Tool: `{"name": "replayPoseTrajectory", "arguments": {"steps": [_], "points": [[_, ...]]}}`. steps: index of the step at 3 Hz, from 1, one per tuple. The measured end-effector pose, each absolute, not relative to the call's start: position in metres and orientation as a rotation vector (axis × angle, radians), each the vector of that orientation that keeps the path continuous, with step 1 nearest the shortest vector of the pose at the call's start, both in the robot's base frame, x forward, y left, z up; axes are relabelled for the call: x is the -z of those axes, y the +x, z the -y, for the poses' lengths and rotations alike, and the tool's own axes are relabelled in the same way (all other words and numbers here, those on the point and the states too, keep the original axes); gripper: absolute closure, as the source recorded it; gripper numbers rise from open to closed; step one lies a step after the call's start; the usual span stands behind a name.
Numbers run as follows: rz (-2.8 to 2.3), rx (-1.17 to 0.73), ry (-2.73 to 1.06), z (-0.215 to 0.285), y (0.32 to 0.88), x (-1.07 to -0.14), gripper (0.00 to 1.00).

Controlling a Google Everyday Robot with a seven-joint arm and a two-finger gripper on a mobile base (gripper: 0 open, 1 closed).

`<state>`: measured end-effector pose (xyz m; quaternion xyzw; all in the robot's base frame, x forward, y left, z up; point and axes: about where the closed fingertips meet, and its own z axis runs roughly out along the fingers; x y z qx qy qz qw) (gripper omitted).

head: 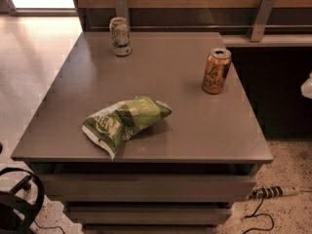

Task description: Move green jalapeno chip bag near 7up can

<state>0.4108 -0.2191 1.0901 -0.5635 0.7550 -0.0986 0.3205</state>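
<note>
The green jalapeno chip bag (124, 122) lies flat on the grey table (214, 135), near its front edge and left of the middle. The 7up can (120, 36) stands upright at the table's far left, well behind the bag. My gripper is out of view and nothing is touching the bag or the can.
An orange-gold can (216, 70) stands upright at the table's right side. A small white shape (307, 87) shows at the right edge of the view. A wood-panelled wall with metal brackets runs behind the table. A black chair base (17, 206) and a power strip (268, 192) are on the floor.
</note>
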Motion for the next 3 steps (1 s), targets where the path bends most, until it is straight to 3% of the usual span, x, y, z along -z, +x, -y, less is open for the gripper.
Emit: {"name": "replayPoseTrajectory", "arguments": {"steps": [3], "points": [[-1.944, 0.232, -1.61, 0.163, 0.435, -1.056, 0.0]]}}
